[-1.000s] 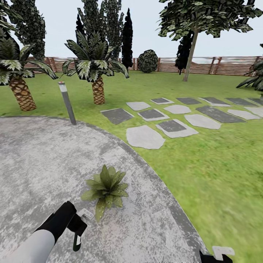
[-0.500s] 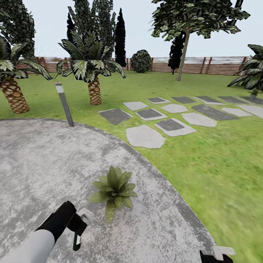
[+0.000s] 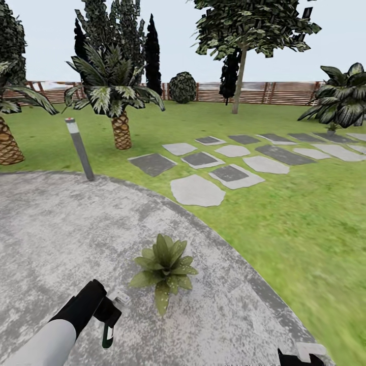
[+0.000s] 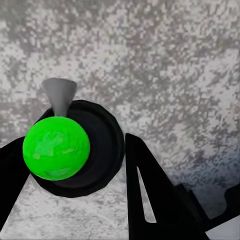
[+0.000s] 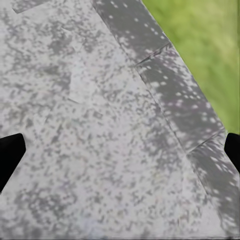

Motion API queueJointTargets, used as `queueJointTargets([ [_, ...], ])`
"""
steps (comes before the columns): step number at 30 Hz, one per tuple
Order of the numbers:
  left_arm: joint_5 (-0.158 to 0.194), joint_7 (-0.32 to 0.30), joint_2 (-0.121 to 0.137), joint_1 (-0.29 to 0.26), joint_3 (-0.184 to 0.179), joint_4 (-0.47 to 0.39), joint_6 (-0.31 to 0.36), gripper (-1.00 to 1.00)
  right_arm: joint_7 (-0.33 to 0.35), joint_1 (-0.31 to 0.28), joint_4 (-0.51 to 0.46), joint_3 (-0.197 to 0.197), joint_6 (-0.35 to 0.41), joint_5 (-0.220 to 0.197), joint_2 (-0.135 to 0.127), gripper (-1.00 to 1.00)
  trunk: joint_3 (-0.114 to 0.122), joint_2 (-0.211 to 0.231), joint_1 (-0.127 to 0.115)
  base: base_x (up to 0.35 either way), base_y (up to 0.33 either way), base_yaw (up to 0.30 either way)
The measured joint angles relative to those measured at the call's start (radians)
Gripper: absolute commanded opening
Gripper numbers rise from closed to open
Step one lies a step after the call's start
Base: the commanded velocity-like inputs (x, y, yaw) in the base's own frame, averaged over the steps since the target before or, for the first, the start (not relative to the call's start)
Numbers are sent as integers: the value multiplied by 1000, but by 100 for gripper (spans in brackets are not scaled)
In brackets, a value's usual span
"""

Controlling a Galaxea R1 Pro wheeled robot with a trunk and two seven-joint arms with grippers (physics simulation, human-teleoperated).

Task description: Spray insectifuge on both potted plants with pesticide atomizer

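On the round stone patio [image 3: 61,229] of a garden, the robot's left gripper [image 3: 108,325] is clamped on a small spray bottle [image 3: 107,336], which hangs upright just above the paving near the patio's near edge. From the left wrist camera, the bottle [image 4: 75,150] sits between the black fingers [image 4: 150,195], its bright green cap and grey nozzle facing the camera. A potted plant [image 3: 163,268], a low rosette of pointed green leaves, stands on the patio just beside the bottle, toward the patio's right edge where the stone meets the lawn [image 3: 284,223]. The right gripper [image 3: 301,357] shows at the lower edge of the head view, its fingers spread wide with nothing between them, over the patio's rim. Beyond lie pale stepping stones [image 3: 198,190], a short lamp post [image 3: 80,148], palms [image 3: 114,99] and a slatted fence [image 3: 269,92].
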Motion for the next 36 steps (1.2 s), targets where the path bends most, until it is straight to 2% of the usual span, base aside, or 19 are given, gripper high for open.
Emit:
queueJointTargets([
  [10,1,0,-2,0,1,0,-1,-100,0,0,0,0,1,0,0,100,8,0,0,0,44,-179],
  [14,1,0,-2,0,2,0,0,-100,0,0,0,0,0,0,0,100,8,0,0,0,291,-81],
  [25,-3,0,0,0,0,5,1,-100,0,0,0,0,0,1,0,100,8,0,0,0,303,-250],
  [31,-10,0,3,10,-2,17,1,-100,0,0,0,0,-1,0,1,100,8,0,0,0,303,-48],
  [36,-7,1,3,11,-2,15,1,-100,0,0,0,0,-1,0,1,100,10,0,0,0,303,-209],
])
